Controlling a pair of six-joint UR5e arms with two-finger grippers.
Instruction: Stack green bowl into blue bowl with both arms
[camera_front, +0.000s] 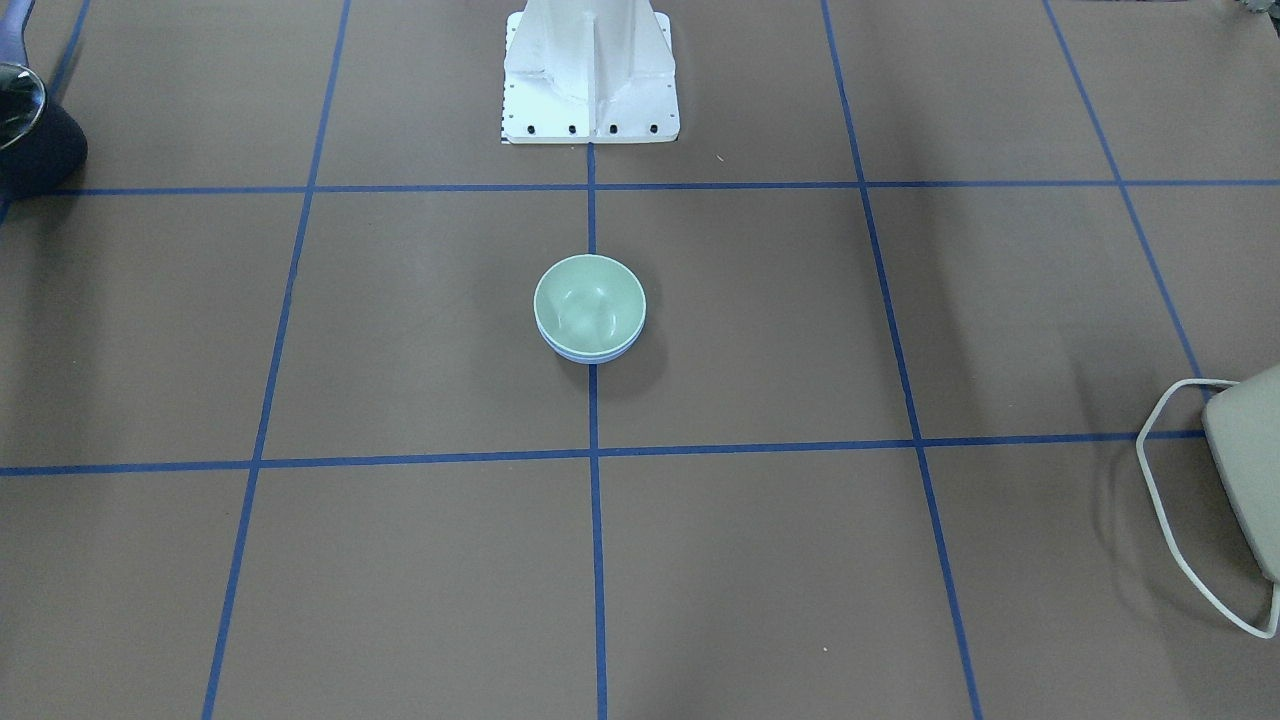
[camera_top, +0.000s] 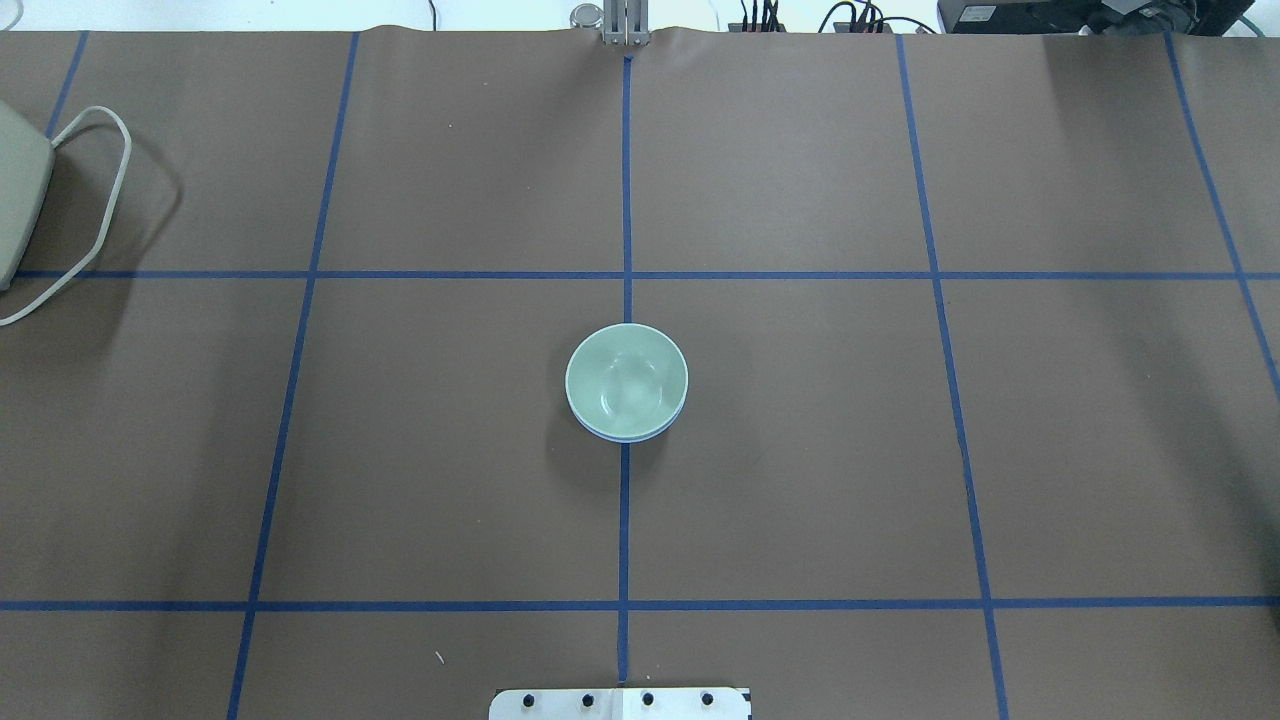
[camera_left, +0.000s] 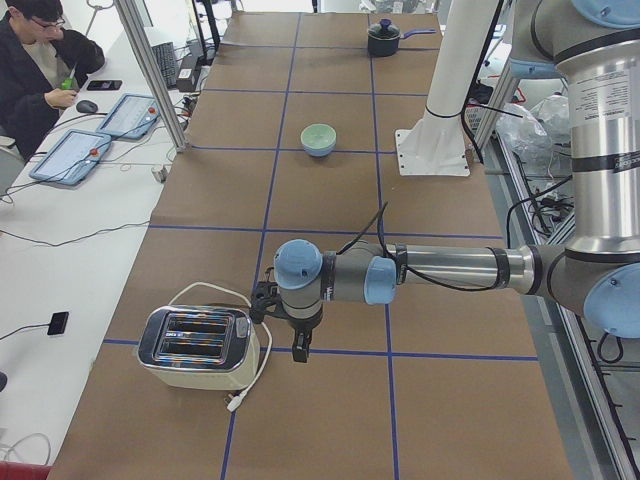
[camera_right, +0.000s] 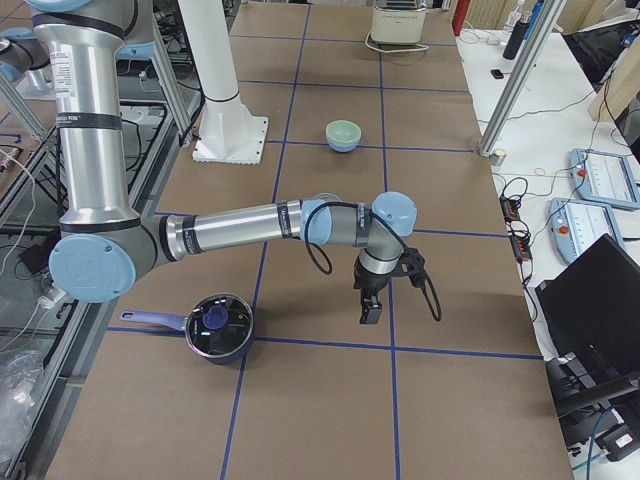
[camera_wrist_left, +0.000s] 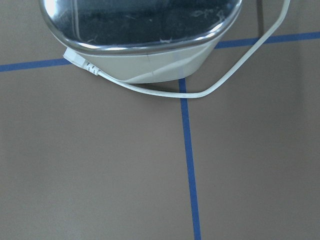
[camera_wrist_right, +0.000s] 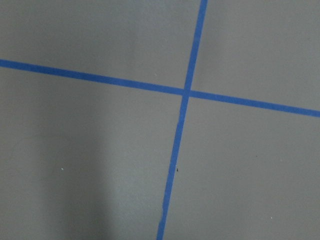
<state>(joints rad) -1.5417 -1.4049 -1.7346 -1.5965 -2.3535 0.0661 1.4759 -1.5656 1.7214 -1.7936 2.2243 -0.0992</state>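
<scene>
The green bowl (camera_front: 590, 300) sits nested inside the blue bowl (camera_front: 590, 356) at the table's middle; only a thin blue rim shows beneath it. The stack also shows in the overhead view, green bowl (camera_top: 627, 378) over blue rim (camera_top: 625, 437). The left gripper (camera_left: 300, 350) hangs over the table beside the toaster, far from the bowls. The right gripper (camera_right: 368, 310) hangs over a tape line near the pot, also far from the bowls. Neither wrist view shows fingers, but both grippers are open.
A toaster (camera_left: 195, 345) with a white cord (camera_wrist_left: 200, 92) stands at the robot's left end of the table. A black lidded pot (camera_right: 218, 330) stands at the right end. The white base pedestal (camera_front: 590, 70) is behind the bowls. An operator (camera_left: 40, 70) sits at a side desk.
</scene>
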